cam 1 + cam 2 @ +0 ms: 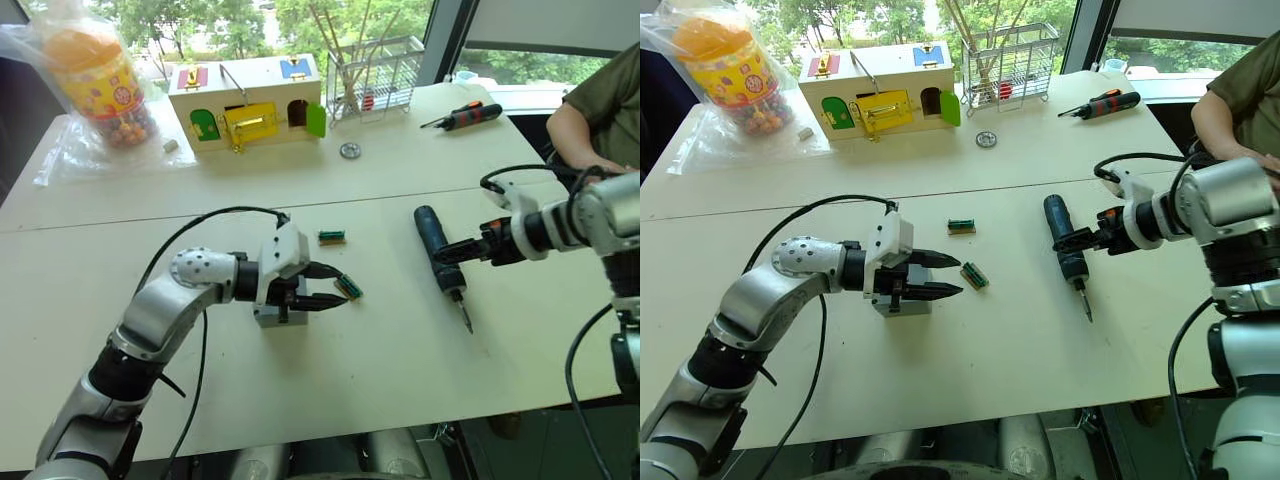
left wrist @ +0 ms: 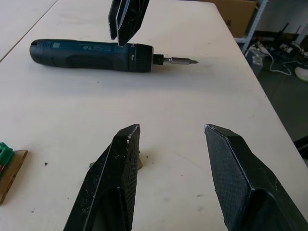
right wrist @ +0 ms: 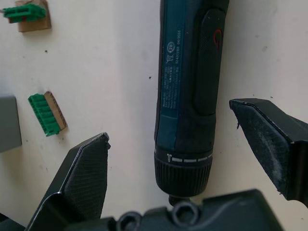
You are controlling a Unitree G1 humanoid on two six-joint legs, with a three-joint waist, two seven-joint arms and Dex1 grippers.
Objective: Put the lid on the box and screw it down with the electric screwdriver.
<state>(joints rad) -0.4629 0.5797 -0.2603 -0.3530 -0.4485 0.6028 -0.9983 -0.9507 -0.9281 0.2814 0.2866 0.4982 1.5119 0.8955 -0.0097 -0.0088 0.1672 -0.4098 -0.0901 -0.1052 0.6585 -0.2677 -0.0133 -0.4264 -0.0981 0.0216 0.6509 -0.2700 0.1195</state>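
The electric screwdriver [image 1: 436,245] lies flat on the white table [image 1: 330,380], right of centre, with its bit [image 1: 466,320] pointing toward the near edge. My right gripper [image 3: 168,122] is open, one finger on each side of the tool's dark body [image 3: 187,86], apart from it. The grey box [image 1: 902,304] stands left of centre under my left wrist. My left gripper [image 1: 342,285] is open just above and past it, empty. The lid is hidden; I cannot tell whether it lies on the box.
Two green terminal blocks [image 1: 332,236] [image 1: 348,287] lie between the box and the screwdriver. At the back stand a wooden box with coloured doors [image 1: 250,100], a wire basket [image 1: 372,75], a candy jar [image 1: 100,75] and a manual screwdriver [image 1: 465,115]. A person [image 1: 600,110] sits at the right.
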